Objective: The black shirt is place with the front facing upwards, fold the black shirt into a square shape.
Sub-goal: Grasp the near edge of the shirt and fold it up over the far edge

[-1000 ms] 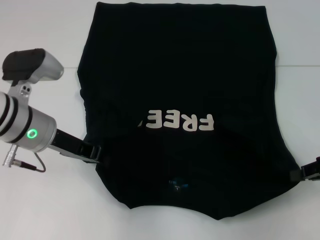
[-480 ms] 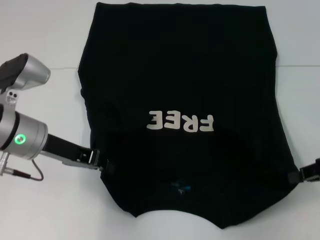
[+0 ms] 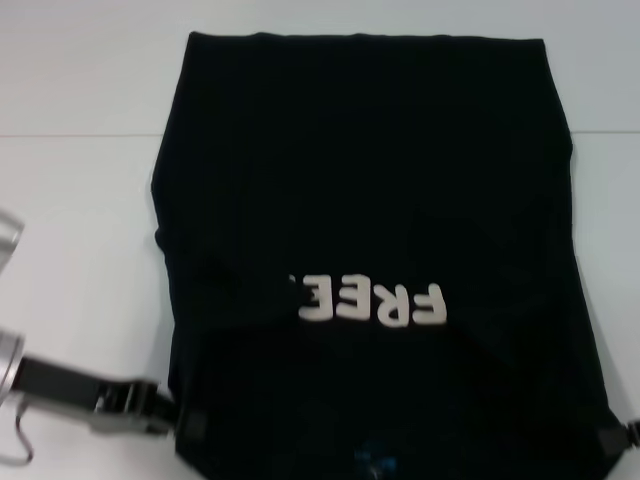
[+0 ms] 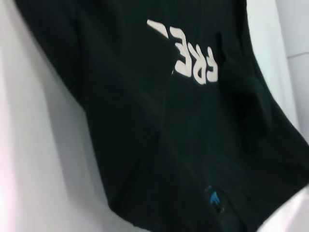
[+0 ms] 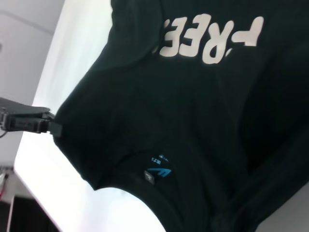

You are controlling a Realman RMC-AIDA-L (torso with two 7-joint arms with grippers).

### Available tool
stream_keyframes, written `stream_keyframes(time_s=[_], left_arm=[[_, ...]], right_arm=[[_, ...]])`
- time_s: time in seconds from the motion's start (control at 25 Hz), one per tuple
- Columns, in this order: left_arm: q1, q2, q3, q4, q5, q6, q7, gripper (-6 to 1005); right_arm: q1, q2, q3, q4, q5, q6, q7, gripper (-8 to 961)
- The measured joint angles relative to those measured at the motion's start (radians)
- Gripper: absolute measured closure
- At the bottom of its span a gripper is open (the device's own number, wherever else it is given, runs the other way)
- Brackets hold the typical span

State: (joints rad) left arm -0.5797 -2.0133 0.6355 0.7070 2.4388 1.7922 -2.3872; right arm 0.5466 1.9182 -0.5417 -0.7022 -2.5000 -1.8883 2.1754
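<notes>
— White counter (image 3: 80, 220) fills the head view. What lies on it?

— One large black short-sleeved cloth shirt (image 3: 370, 180), spread flat with cream block letters "FREE" (image 3: 365, 303) facing up. Its straight hem lies toward the far edge of the counter; the neck end with a small blue label (image 3: 372, 462) is toward the near edge.

— And the left tool?

— The left tool (image 3: 172, 420) is at the near-left side of the shirt, touching the cloth at its edge. Its fingers appear clamped on the shirt's left side, though the black tips merge with the black fabric. The right wrist view shows the same tool (image 5: 50, 126) pressed against the cloth edge.

— The right tool?

— Only a sliver of the right tool (image 3: 625, 437) shows at the near-right side, meeting the shirt's right edge. It is nearly closed, most likely on the cloth.

— What differs from half a second ago?

— The lettering sits closer to the near edge of the counter, and the curved neck edge has slid out of sight. The left arm has drawn back with it, so much less of it shows.
</notes>
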Motion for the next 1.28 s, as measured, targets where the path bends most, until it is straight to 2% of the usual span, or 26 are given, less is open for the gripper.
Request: stream_keyframes(time_s=[0.08,0.16,0.32,0.52,0.64,0.76,1.0,1.16,1.28], left_arm=[[0.013,0.003,-0.001,-0.015,-0.005,0.015,0.005,948],[0.056,0.013,-0.003,-0.067,-0.011,0.084,0.022,948],[0.089,0.017,0.003,-0.092,-0.01,0.155,0.049,947],[0.09,0.012,0.072,-0.126,-0.003,0.177,0.094,947],[0.07,0.009,0.07,-0.131,-0.008,0.171,0.108,948],[0.043,0.014,0.025,-0.132,-0.016,0.166,0.115,948],[-0.018,0.031,-0.15,-0.129,-0.019,0.151,0.109,947],[-0.046,0.043,-0.275,-0.128,-0.038,0.084,0.085,947],[-0.055,0.044,-0.32,-0.128,-0.077,0.008,0.081,947]], right_arm=[[-0.014,-0.002,0.0,0.001,-0.001,-0.032,-0.032,906],[-0.027,-0.005,0.0,0.001,-0.002,-0.062,-0.063,906],[-0.049,-0.009,-0.03,0.013,-0.005,-0.094,-0.122,906],[-0.045,-0.019,-0.063,0.08,-0.007,-0.086,-0.18,905],[-0.036,-0.019,-0.057,0.09,-0.007,-0.078,-0.179,905],[-0.034,-0.018,-0.016,0.104,-0.001,-0.069,-0.172,904],[-0.031,-0.023,0.149,0.143,0.002,-0.044,-0.151,897],[-0.031,-0.036,0.302,0.175,0.012,-0.027,-0.127,893],[-0.039,-0.04,0.385,0.184,0.074,-0.008,-0.099,889]])
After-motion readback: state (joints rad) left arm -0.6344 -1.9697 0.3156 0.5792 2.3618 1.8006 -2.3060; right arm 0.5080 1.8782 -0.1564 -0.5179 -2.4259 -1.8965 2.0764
